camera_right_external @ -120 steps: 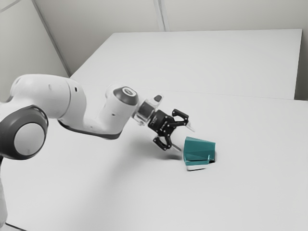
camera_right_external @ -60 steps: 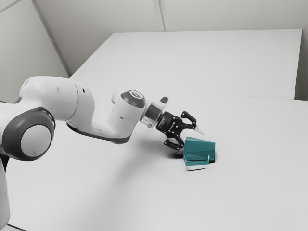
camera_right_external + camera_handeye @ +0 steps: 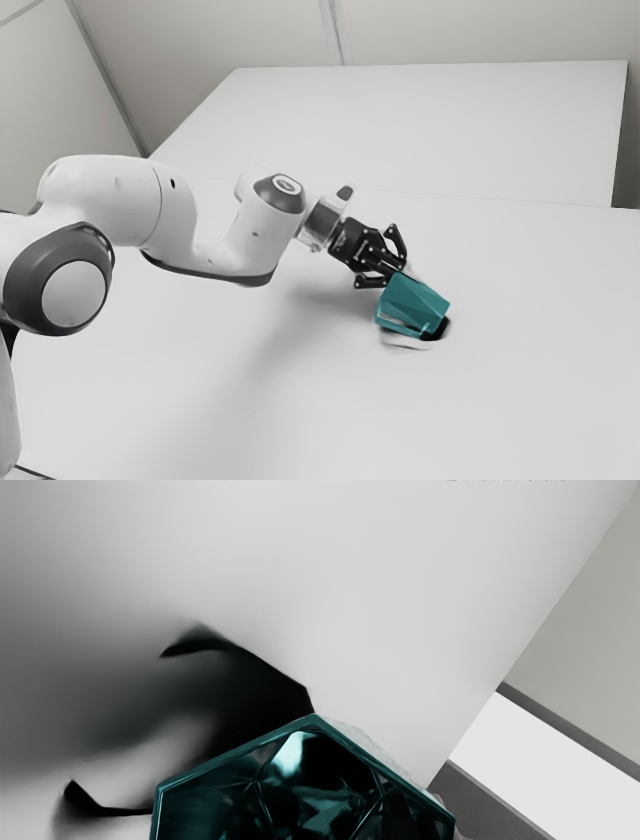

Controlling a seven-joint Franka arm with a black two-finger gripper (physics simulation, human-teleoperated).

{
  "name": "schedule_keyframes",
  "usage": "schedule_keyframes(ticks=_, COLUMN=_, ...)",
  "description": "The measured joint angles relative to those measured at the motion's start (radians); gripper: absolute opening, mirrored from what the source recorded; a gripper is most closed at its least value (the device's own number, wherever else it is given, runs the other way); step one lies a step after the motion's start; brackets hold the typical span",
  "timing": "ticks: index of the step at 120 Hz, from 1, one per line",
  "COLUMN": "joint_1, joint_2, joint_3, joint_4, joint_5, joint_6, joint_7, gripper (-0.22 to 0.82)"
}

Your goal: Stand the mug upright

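The mug (image 3: 412, 306), glossy teal and faceted, tilts at the tips of the gripper (image 3: 404, 270), its angular mouth toward the jaws, which stand drawn together and, though contact is poorly seen, appear to pinch its rim.

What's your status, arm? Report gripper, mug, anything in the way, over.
Gripper shut on mug's wall. Mug tilted, mouth toward gripper, not upright yet. Beside mug, just its dark shadow on white table. Over.
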Motion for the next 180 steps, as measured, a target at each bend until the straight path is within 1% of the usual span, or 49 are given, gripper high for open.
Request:
schedule_keyframes(ticks=9, joint_1=-0.006, joint_2=-0.018, joint_3=0.000, joint_4=0.000, joint_5=0.032, joint_6=0.005, joint_7=-0.006, gripper=-0.16)
schedule_keyframes(ticks=19, joint_1=-0.009, joint_2=-0.067, joint_3=0.000, joint_4=-0.006, joint_5=0.124, joint_6=0.009, joint_7=-0.018, gripper=-0.17)
schedule_keyframes(ticks=38, joint_1=-0.010, joint_2=-0.185, joint_3=0.002, joint_4=-0.010, joint_5=0.442, joint_6=0.011, joint_7=-0.055, gripper=-0.17)
schedule_keyframes(ticks=54, joint_1=-0.010, joint_2=-0.248, joint_3=0.005, joint_4=-0.014, joint_5=0.702, joint_6=0.004, joint_7=-0.091, gripper=-0.18)
schedule_keyframes(ticks=70, joint_1=-0.007, joint_2=-0.307, joint_3=0.032, joint_4=-0.039, joint_5=0.892, joint_6=-0.014, joint_7=-0.119, gripper=-0.18)
schedule_keyframes(ticks=82, joint_1=-0.004, joint_2=-0.339, joint_3=0.047, joint_4=-0.061, joint_5=0.989, joint_6=-0.032, joint_7=-0.133, gripper=-0.18)
schedule_keyframes(ticks=107, joint_1=0.002, joint_2=-0.427, joint_3=0.059, joint_4=-0.173, joint_5=1.103, joint_6=-0.049, joint_7=-0.150, gripper=-0.18)
schedule_keyframes(ticks=128, joint_1=0.012, joint_2=-0.486, joint_3=0.060, joint_4=-0.269, joint_5=1.143, joint_6=-0.047, joint_7=-0.161, gripper=-0.18)
schedule_keyframes(ticks=157, joint_1=0.024, joint_2=-0.495, joint_3=0.060, joint_4=-0.333, joint_5=1.153, joint_6=-0.033, joint_7=-0.178, gripper=-0.18)
schedule_keyframes(ticks=180, joint_1=0.026, joint_2=-0.470, joint_3=0.064, joint_4=-0.365, joint_5=1.156, joint_6=0.007, joint_7=-0.190, gripper=-0.18)
